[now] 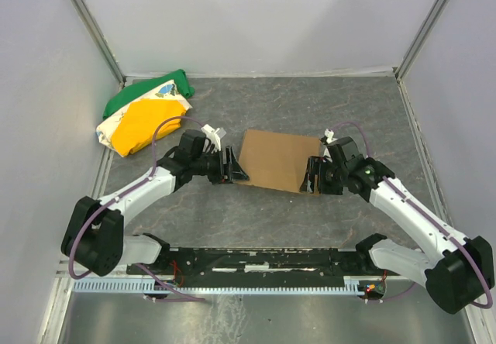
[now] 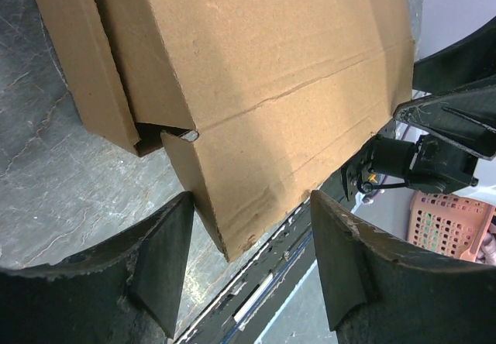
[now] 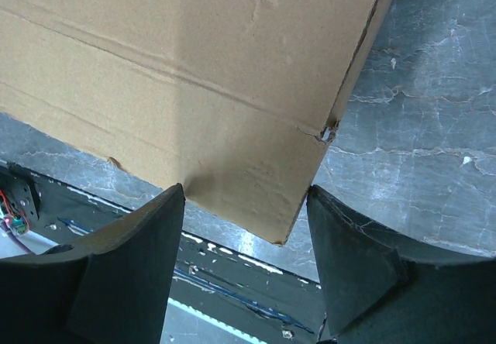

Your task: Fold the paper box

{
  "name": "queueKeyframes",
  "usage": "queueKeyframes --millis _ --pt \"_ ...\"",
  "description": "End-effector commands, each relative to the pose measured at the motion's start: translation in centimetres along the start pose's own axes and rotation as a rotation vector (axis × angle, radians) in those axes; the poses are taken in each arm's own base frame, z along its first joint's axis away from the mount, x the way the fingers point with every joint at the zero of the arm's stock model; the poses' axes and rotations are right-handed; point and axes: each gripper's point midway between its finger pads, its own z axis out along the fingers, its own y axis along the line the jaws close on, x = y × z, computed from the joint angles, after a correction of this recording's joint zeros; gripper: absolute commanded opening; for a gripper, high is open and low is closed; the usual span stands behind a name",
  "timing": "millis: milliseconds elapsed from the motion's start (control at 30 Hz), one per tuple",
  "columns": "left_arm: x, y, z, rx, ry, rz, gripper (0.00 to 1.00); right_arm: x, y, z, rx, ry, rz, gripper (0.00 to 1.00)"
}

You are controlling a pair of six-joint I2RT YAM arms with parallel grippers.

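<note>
The paper box (image 1: 275, 158) is a plain brown cardboard piece lying mid-table with its panels folded over. My left gripper (image 1: 232, 170) is at its left near corner and my right gripper (image 1: 312, 175) is at its right near corner. In the left wrist view the left gripper (image 2: 252, 204) is open. A corner of the box (image 2: 271, 65) pokes between its fingers, with a gap on each side. In the right wrist view the right gripper (image 3: 245, 193) is open astride the other box (image 3: 178, 49) corner, its fingertips close against the cardboard edges.
A green, yellow and white cloth bundle (image 1: 147, 111) lies at the back left by the wall. The black mounting rail (image 1: 256, 263) runs along the near edge. White walls enclose three sides. A pink basket (image 2: 449, 224) shows beyond the table.
</note>
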Motion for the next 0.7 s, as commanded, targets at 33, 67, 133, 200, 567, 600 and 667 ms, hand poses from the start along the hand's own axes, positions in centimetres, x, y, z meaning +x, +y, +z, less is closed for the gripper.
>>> queueKeyframes --millis 33,67,133,200,567,600,667 --pt "0.2 -0.6 0.1 0.038 0.018 0.014 0.68 -1.2 1.5 -1.5 -0.044 -0.042 -0.016 0.72" --pt "0.2 -0.6 0.1 0.037 0.019 0.016 0.68 -1.1 1.5 -1.6 -0.048 -0.039 -0.016 0.72" --pt "0.1 -0.6 0.0 0.035 0.019 0.019 0.68 -1.2 1.7 -1.9 -0.056 -0.040 -0.016 0.72" --pt "0.0 -0.7 0.0 0.034 0.018 0.022 0.68 -1.3 2.0 -2.1 -0.064 -0.040 -0.016 0.72" --pt "0.0 -0.6 0.0 0.026 0.027 0.028 0.68 -0.8 1.8 -2.1 -0.052 0.001 -0.022 0.71" --pt "0.0 -0.5 0.0 0.023 0.029 0.026 0.68 -0.6 1.7 -2.1 -0.046 0.014 -0.025 0.71" --pt "0.2 -0.4 0.1 0.019 0.038 0.026 0.68 -0.2 1.4 -1.9 -0.033 0.034 -0.031 0.71"
